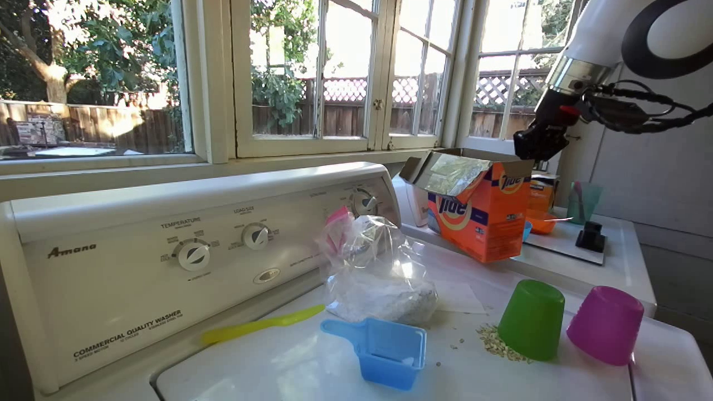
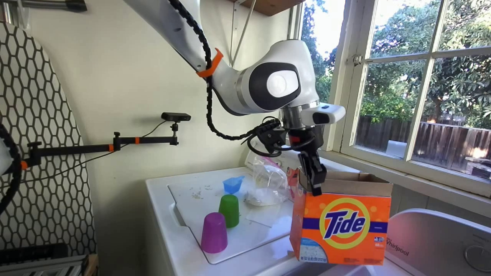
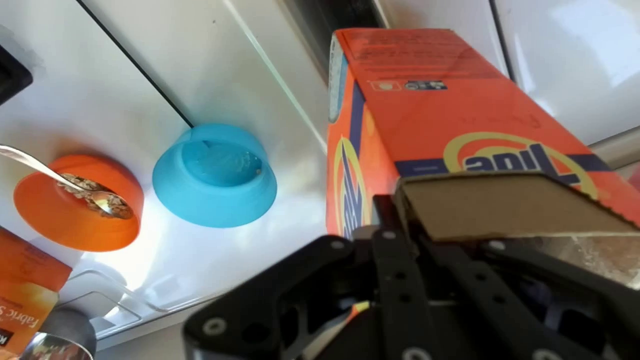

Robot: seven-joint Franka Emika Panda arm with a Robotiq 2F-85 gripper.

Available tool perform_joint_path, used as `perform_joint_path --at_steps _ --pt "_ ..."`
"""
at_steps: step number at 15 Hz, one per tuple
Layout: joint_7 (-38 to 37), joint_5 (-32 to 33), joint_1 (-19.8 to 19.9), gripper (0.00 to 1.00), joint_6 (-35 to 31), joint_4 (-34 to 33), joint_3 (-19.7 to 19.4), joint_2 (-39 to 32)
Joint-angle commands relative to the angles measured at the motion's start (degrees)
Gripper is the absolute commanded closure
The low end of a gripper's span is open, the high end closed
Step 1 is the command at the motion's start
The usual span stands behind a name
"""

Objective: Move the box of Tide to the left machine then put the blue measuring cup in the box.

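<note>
The orange box of Tide (image 1: pixel 504 228) is upright, its top open and flaps spread. It also shows in an exterior view (image 2: pixel 345 237) and the wrist view (image 3: pixel 430 110). My gripper (image 2: pixel 315 186) is shut on the box's top edge at a corner, one finger outside and one inside; the wrist view shows it too (image 3: pixel 402 220). The box is by the gap between the two machines; I cannot tell if its bottom touches anything. The left machine (image 1: pixel 139 250) is the white Amana washer. The blue measuring cup (image 1: pixel 390 356) sits on its top, also in an exterior view (image 2: pixel 233 185).
On the washer are an upturned green cup (image 1: pixel 532 320), an upturned magenta cup (image 1: pixel 607 326), a clear bag of white powder (image 1: pixel 384 289) and a yellow knife (image 1: pixel 262 324). The Whirlpool machine (image 2: pixel 433 245) holds an orange bowl with spoon (image 3: pixel 80 215) and a blue bowl (image 3: pixel 215 200).
</note>
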State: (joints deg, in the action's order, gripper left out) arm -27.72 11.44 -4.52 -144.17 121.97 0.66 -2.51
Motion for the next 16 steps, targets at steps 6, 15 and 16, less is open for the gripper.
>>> perform_joint_path --at_steps 6,15,16 --pt "13.19 -8.82 -0.28 0.99 -10.76 8.47 2.36 7.75" --pt "35.76 -27.2 -4.63 0.99 -15.71 11.33 3.83 7.33" --pt "36.85 -26.84 -4.51 0.99 -15.65 11.53 3.73 7.36"
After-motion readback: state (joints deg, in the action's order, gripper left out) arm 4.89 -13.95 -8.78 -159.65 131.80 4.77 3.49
